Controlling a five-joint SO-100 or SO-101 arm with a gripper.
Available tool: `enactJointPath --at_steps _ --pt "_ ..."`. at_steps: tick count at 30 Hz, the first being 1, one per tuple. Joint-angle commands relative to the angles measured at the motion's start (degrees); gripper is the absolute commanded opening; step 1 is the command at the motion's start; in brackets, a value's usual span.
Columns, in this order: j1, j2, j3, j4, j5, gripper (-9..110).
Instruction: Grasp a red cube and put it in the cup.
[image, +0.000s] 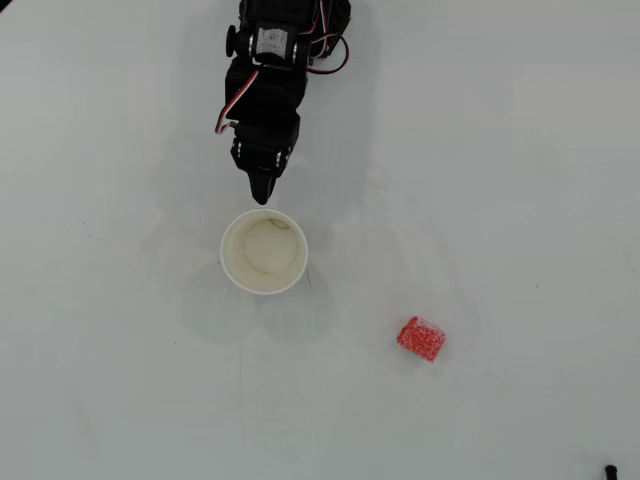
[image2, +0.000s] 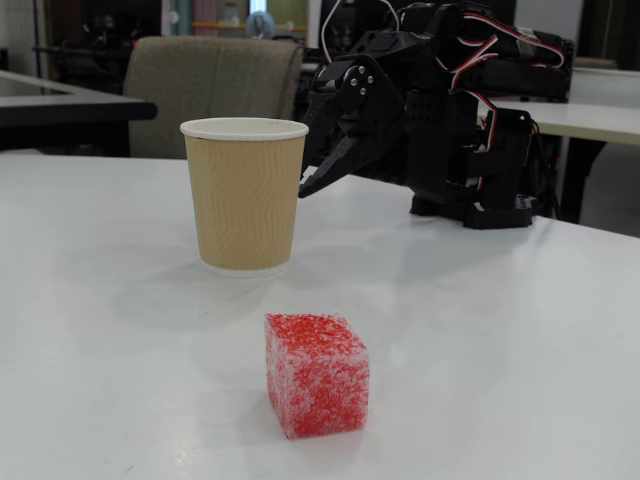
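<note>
If swung toward the red cube (image: 421, 339) at five o'clock, the gripper (image: 262, 195), fingers seemingly together, could topple the cup (image: 264, 252).

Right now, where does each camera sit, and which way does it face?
Overhead view: above the table, looking straight down; the arm enters from the top edge, gripper just above the cup.
Fixed view: low at table height, beside the cube, facing the arm across the table; gripper right of the cup.
Both show cup, cube, gripper.
</note>
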Motion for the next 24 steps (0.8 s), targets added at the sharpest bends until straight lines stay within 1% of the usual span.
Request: enactJointPath --at_steps 1,20,22,24 --pt "-0.26 1.05 4.22 1.14 4.75 0" --pt "-0.09 0.97 4.22 0.62 4.66 0" --pt "-1.23 0.97 4.22 0.62 4.66 0" --pt "-5.45 0.97 4.22 0.53 4.57 0"
